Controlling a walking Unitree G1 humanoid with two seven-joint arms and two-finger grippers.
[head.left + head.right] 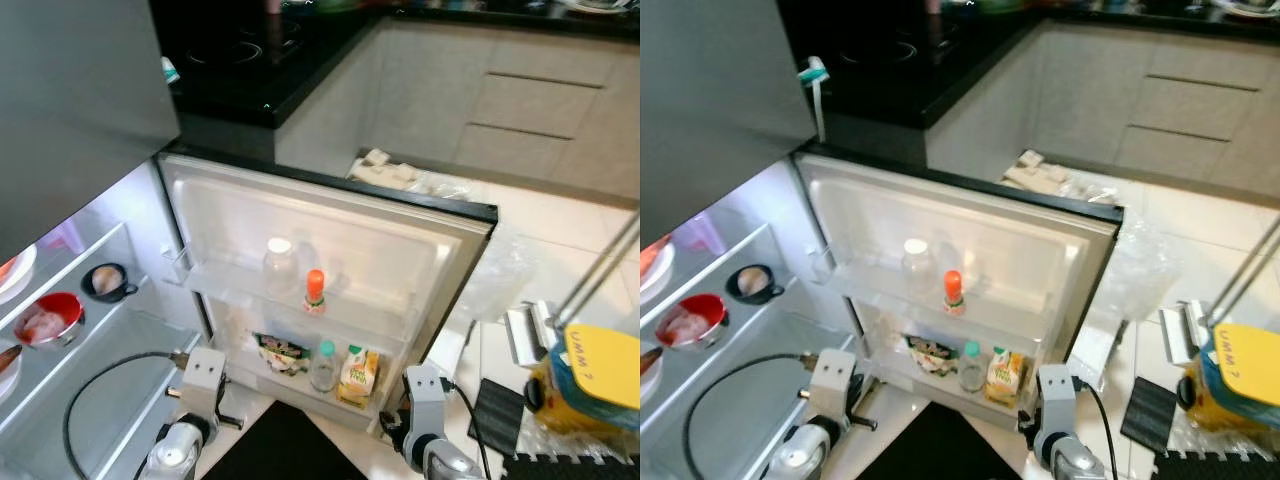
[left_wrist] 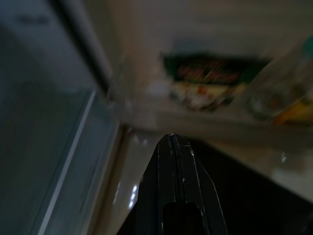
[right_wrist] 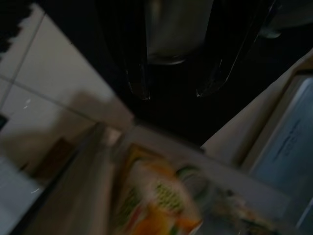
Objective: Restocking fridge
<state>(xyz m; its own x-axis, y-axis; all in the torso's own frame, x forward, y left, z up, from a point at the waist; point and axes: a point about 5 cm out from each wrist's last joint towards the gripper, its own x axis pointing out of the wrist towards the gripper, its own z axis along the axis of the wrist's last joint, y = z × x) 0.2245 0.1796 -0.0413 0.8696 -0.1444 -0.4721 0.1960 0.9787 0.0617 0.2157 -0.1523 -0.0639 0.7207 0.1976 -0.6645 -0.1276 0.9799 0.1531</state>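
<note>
In the left eye view the open fridge door point(image 1: 330, 250) filled the centre of the frame, its upper shelf carrying a clear white-capped jar point(image 1: 279, 264) and an orange-capped bottle point(image 1: 314, 291), its lower shelf a dark snack packet point(image 1: 281, 353), a green-capped bottle point(image 1: 324, 366) and a yellow vegetable packet point(image 1: 359, 375). At the left edge a red bowl point(image 1: 49, 320) and a small dark cup point(image 1: 105, 282) sat on the interior shelves, and a yellow bag point(image 1: 598, 368) lay at the lower right on the floor. The right eye view showed the same scene, with both silver wrists low at the bottom edge. In the left wrist view the left gripper point(image 2: 172, 142) appeared pressed together with nothing held, pointing toward the blurred snack packet. In the right wrist view the right gripper point(image 3: 171, 93) had its fingers apart and empty, the vegetable packet blurred toward the lower centre of that frame. Judging from this, the risk was a low arm swinging into the crowded lower door shelf and toppling the bottle or packet.
</note>
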